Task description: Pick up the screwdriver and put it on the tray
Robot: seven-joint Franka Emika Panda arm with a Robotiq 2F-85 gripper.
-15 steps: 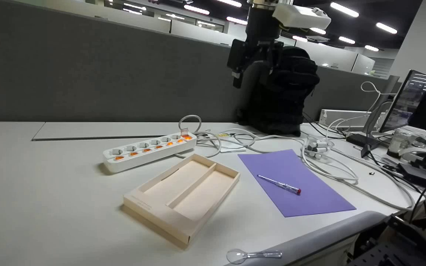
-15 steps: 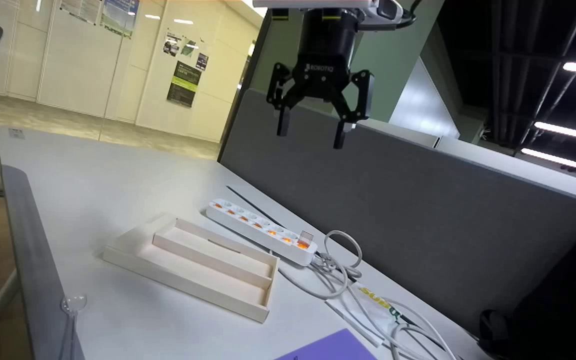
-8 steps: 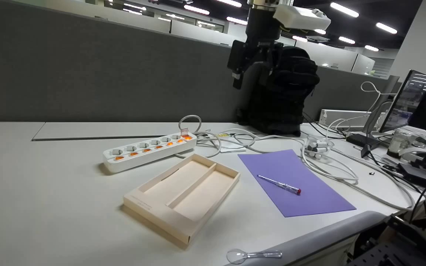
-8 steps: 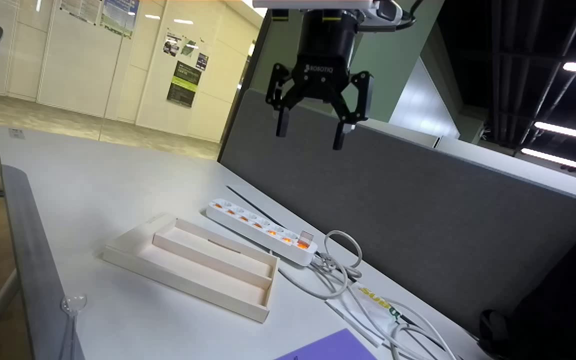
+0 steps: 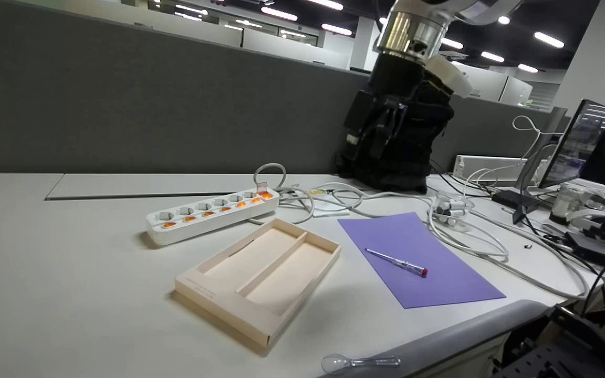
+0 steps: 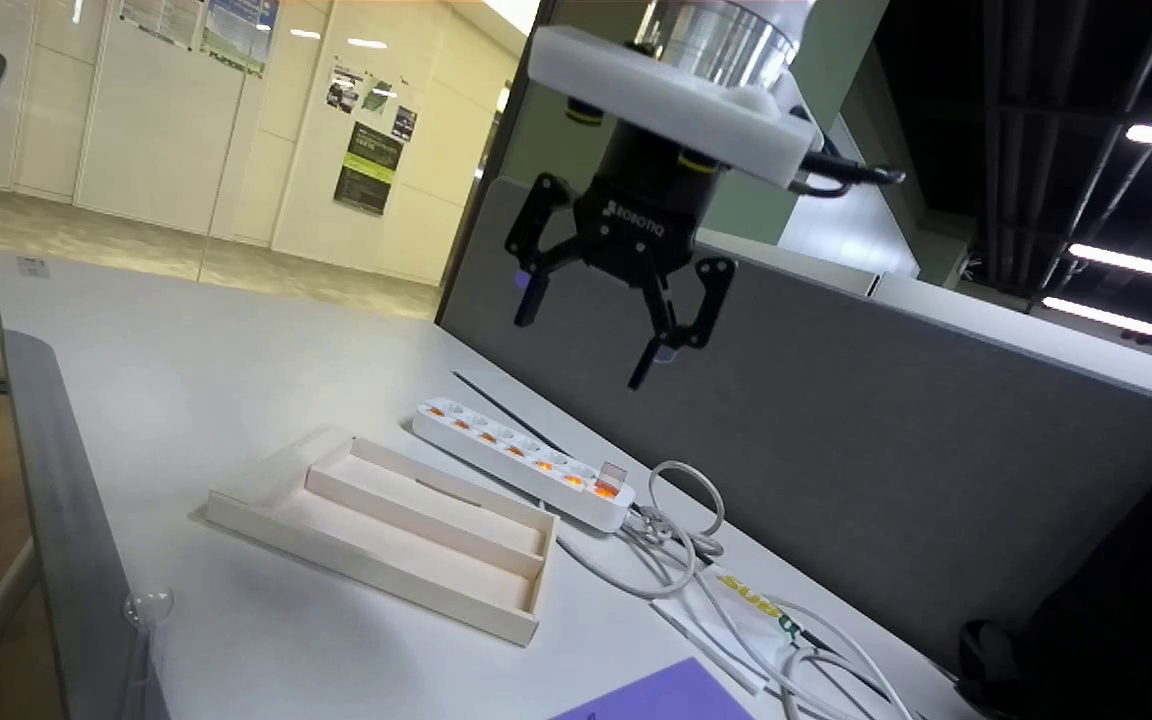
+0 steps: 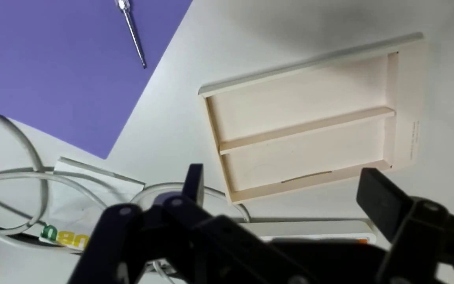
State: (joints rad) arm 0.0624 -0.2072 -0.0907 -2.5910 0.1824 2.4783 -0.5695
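Observation:
The screwdriver (image 5: 396, 262) lies on the purple sheet, with a clear handle, red end cap and thin metal shaft. Its shaft also shows at the top left of the wrist view (image 7: 134, 36). The beige tray (image 5: 223, 300), with two long compartments, lies flat beside the sheet; it also shows in an exterior view (image 6: 366, 567) and the wrist view (image 7: 408, 102). No item shows in it. My gripper (image 6: 581, 352) is open, tilted and high above the table. In the wrist view the fingers of my gripper (image 7: 280, 169) stand wide apart with nothing between them.
A white power strip (image 5: 213, 215) lies behind the tray. White cables (image 5: 470, 253) run behind and beside the purple sheet (image 5: 444, 286). A clear spoon (image 5: 363, 362) lies at the table's front edge. A black backpack (image 5: 413, 168) stands against the grey partition (image 5: 176, 105).
In the last half second my gripper has come down and tilted, shifting right in an exterior view. It stays open. The screwdriver and tray have not moved.

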